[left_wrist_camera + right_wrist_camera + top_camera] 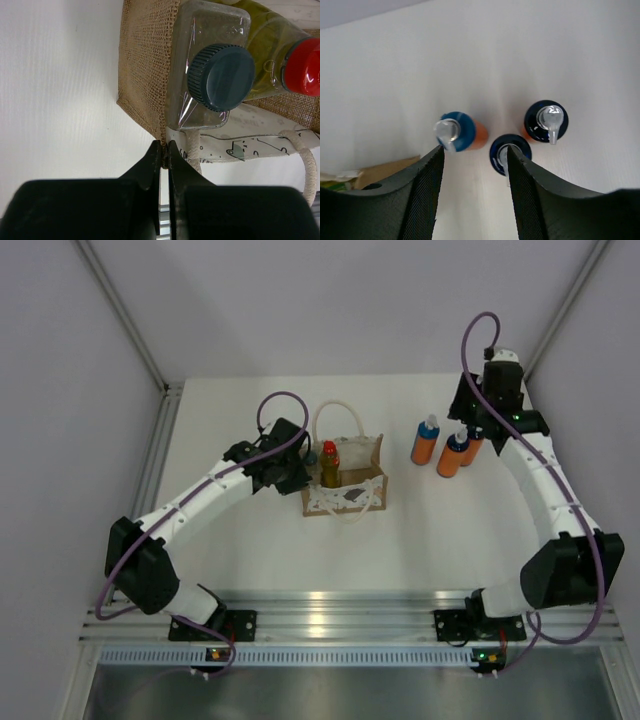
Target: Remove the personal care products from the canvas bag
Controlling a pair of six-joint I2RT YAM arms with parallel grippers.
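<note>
The tan canvas bag [347,483] stands mid-table with its back cream rope handle [338,415] up and the front one hanging down. A yellow bottle with a red cap [329,462] and a clear bottle with a dark grey cap [221,77] stand inside it. My left gripper [165,150] is shut on the bag's left corner seam [164,131]; in the top view it [297,472] is at the bag's left side. Three orange bottles [425,441] [454,454] [473,445] stand on the table to the right. My right gripper [474,156] is open and empty above them [462,131] [509,152] [546,121].
White walls enclose the table on the left, back and right. An aluminium rail [330,625] runs along the near edge by the arm bases. A corner of the bag [380,172] shows at the lower left of the right wrist view.
</note>
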